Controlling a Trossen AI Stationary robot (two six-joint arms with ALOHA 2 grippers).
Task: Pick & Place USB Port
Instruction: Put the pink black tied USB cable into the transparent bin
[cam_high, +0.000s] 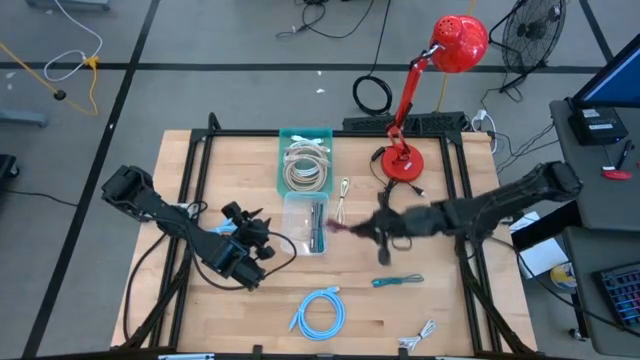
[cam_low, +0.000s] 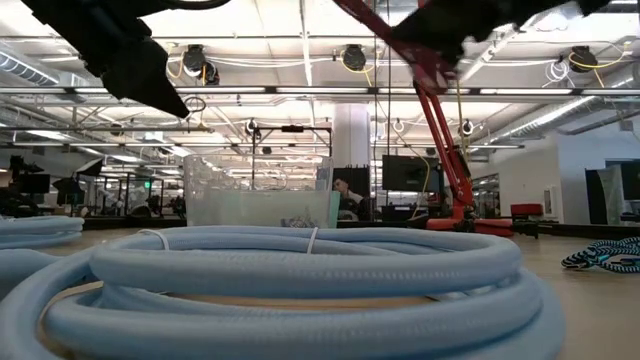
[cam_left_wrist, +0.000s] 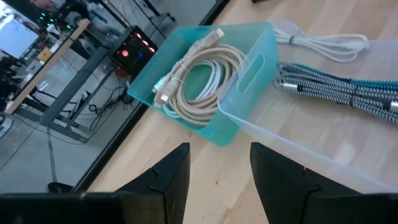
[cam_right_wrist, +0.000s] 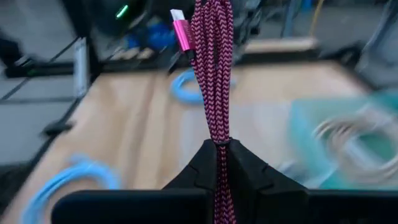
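While the left hand (cam_high: 262, 252) waits open, the right hand (cam_right_wrist: 221, 163) pinches the pink cable (cam_right_wrist: 213, 68) beside the clear bin (cam_high: 306, 225)

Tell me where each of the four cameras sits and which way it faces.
High: overhead, straight down; both arms.
Low: tabletop level, behind the blue cable; arms overhead.
Left wrist: looks past open fingers at the teal bin.
Right wrist: its pincer shut on the pink cable.
Shared: the teal bin also shows from above.

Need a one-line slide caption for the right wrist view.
Right gripper shut on a pink braided cable, lifted above the table.
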